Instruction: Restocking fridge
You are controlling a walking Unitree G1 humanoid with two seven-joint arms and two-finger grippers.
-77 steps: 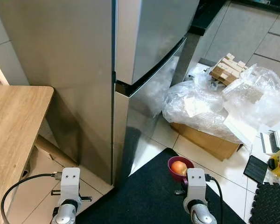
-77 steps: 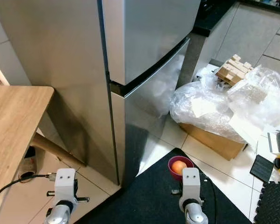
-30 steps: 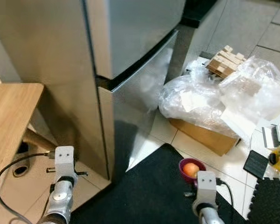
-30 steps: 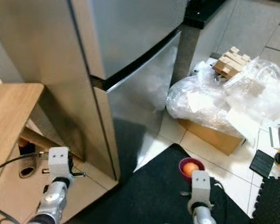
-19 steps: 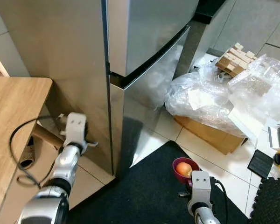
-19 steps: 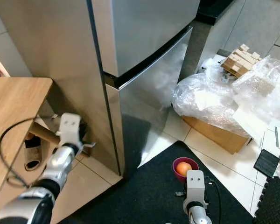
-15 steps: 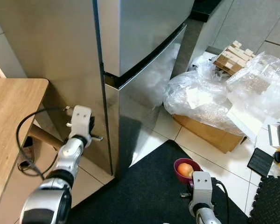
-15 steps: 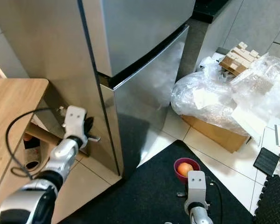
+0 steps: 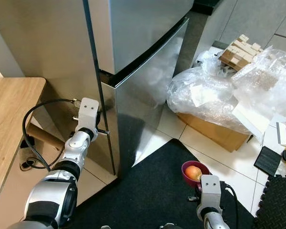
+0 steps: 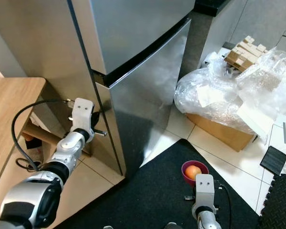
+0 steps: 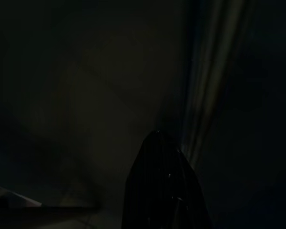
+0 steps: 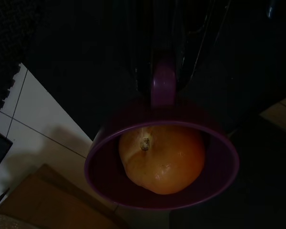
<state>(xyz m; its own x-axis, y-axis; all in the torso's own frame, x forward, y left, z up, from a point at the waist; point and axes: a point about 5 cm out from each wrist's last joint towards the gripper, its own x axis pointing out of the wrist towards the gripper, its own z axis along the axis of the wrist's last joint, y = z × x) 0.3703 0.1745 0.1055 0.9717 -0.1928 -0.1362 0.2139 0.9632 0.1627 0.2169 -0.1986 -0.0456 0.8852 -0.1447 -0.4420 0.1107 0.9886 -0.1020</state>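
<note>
The step in hand looks like getting the fridge (image 9: pixel 133 38) open: the left claw (image 9: pixel 101 125) is raised to the corner edge of the steel body, just under the dark seam between the upper and lower doors, and its fingertips are out of sight against the metal, so I cannot tell whether they are spread or closed. In the dark left wrist view one black finger (image 11: pixel 162 191) points at a pale vertical strip that is probably the door edge. To do this well, the claw should hook into the gap at the seam or door edge before pulling, and pull along the door's swing rather than straight back, keeping the trailing cable (image 9: pixel 38 114) free of the door. The right claw (image 12: pixel 163 71) hangs low and is clamped on the handle of a purple cup (image 9: pixel 196 172) that carries an orange fruit (image 12: pixel 161 157); the cup sits level over the black mat (image 9: pixel 148 195), and it should stay level while the other arm works, or the fruit could roll out. Just left of the fridge stands a wooden worktop (image 9: pixel 9 124), which crowds the left arm's elbow room. To the right, near the lower door, a cardboard box (image 9: pixel 212 133) heaped with clear plastic wrap (image 9: pixel 219 90) and a wooden block stack (image 9: pixel 238 50) lie on the tiled floor (image 9: pixel 257 24), and may limit how far a door can swing
</note>
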